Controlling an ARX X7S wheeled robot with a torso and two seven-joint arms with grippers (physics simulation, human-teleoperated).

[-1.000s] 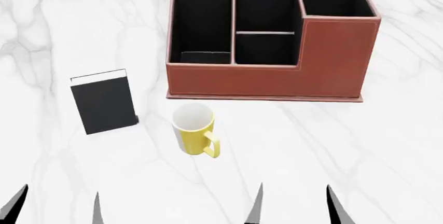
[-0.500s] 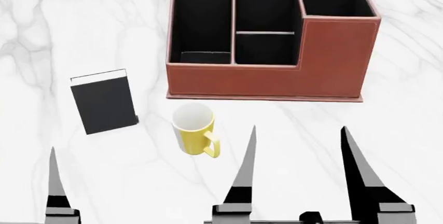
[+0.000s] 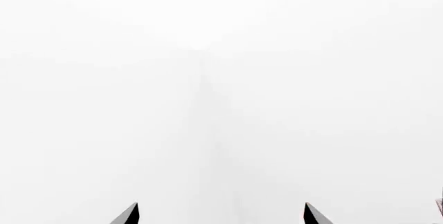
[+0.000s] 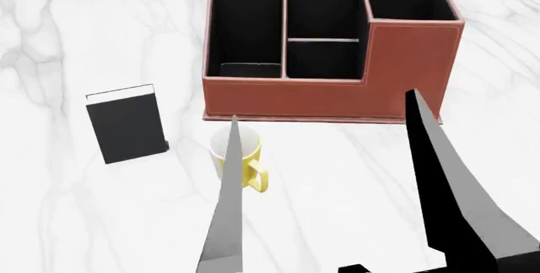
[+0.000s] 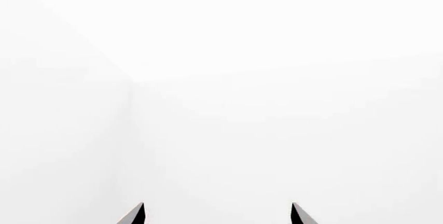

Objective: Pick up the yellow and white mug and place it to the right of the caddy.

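Observation:
The yellow and white mug (image 4: 251, 155) stands upright on the marble table (image 4: 380, 178), handle toward me, just in front of the caddy (image 4: 405, 64). The caddy is a large reddish-brown box with black compartments at the back centre. My right gripper (image 4: 322, 103) is open and raised close to the head camera. Its left finger (image 4: 227, 210) crosses in front of the mug and hides part of it. Its right finger (image 4: 447, 178) overlaps the caddy's front right corner. Both wrist views show only blank white beyond the spread tips of the left gripper (image 3: 221, 204) and right gripper (image 5: 217, 204).
A black book (image 4: 126, 127) with a white edge stands upright to the left of the mug. Bare marble lies to the right of the caddy, up to the view's edge.
The right gripper's fingers have risen far up the head view, now overlapping the mug and caddy. The left gripper's fingertip has left the head view. Mug, caddy and book have not moved.

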